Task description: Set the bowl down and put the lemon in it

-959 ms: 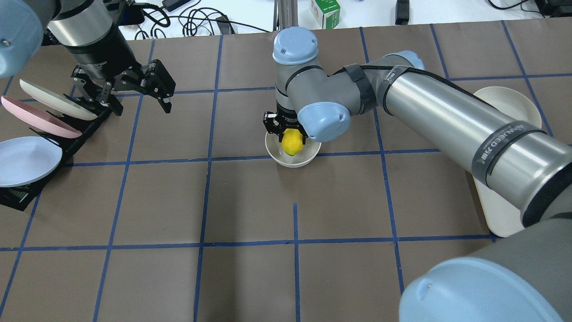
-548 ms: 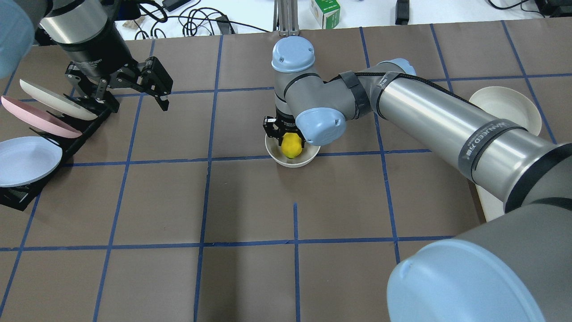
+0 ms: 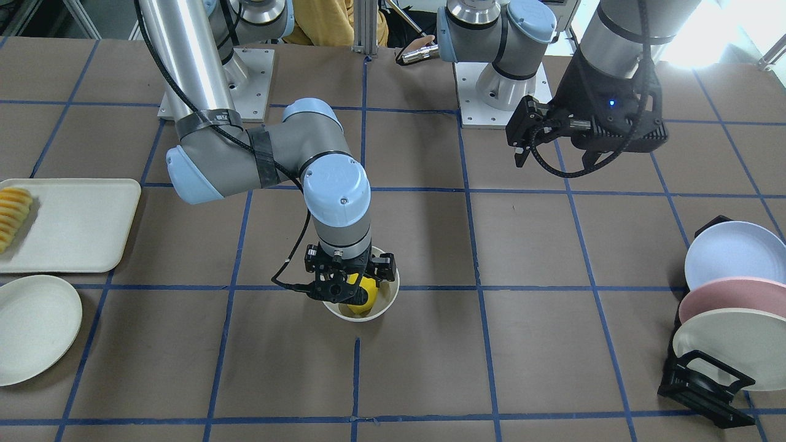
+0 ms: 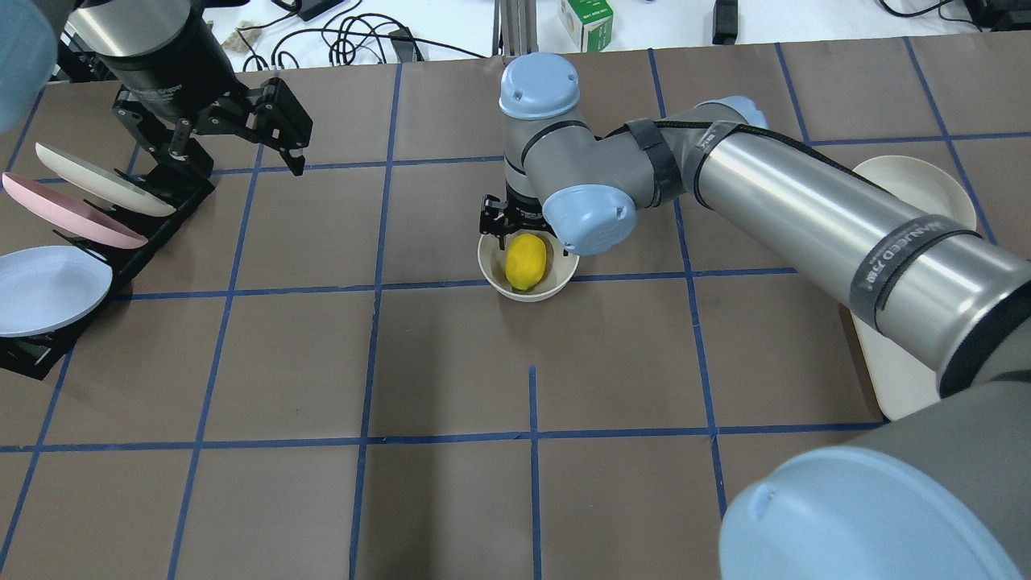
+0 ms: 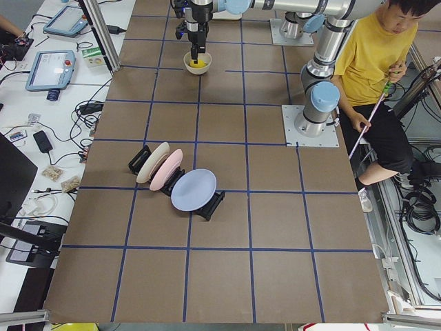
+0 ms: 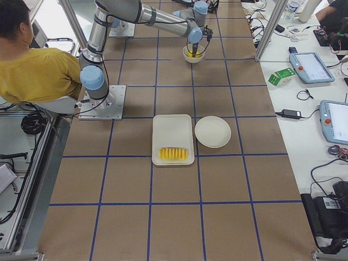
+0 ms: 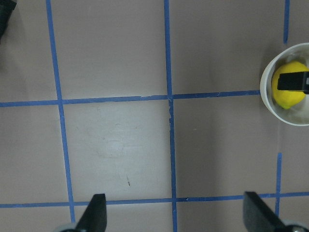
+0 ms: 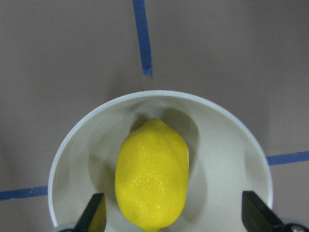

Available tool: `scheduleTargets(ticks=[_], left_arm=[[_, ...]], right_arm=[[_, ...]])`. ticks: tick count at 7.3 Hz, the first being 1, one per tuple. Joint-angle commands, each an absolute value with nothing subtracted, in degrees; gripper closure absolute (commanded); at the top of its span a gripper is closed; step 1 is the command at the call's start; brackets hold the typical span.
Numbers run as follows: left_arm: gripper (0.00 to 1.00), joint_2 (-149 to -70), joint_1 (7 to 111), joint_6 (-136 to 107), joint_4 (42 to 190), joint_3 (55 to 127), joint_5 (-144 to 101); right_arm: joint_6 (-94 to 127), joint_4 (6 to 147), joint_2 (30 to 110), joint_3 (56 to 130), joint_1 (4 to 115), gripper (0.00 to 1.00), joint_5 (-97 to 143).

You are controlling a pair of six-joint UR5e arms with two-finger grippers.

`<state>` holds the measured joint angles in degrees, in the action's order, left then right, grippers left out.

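Note:
The off-white bowl [image 4: 489, 270] stands upright near the table's middle. The yellow lemon [image 4: 525, 260] lies inside it, free of the fingers. My right gripper [image 3: 350, 285] hangs just above the bowl, open, with one finger on each side of the lemon. The right wrist view shows the lemon [image 8: 152, 174] resting in the bowl [image 8: 77, 145] between the spread fingertips [image 8: 96, 212]. My left gripper [image 4: 242, 161] is open and empty at the far left, beside the plate rack. In its wrist view the bowl [image 7: 266, 104] sits at the right edge.
A black rack [image 4: 56, 282] holds blue, pink and cream plates at the left edge. A cream tray [image 3: 73, 227] with a ridged bread roll and a flat white plate [image 3: 37, 325] lie on my right side. A person in yellow [image 5: 358, 62] sits behind the bases.
My right gripper has opened and let go of the lemon, which now lies in the bowl. My left gripper has risen a little.

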<state>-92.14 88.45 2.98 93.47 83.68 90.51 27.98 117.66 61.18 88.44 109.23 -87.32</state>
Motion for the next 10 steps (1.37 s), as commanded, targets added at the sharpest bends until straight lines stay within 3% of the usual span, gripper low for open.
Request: scheduleTargets(ticks=[1,6,10], left_arm=[[0.0,-91.05,88.42,2.9,93.78,84.2,90.27],[0.0,-91.14,88.86,2.81,93.6,84.29,90.88],[0.0,-92.2,88.94,2.73,93.16,84.29,90.88]], right_arm=[[27.51,112.78,69.21,88.59,103.83,0.0,-87.01],[19.08,95.72,87.95,89.99,95.45,0.0,-87.62],[9.5,92.82,92.97,94.13,91.76,0.0,-87.71]])
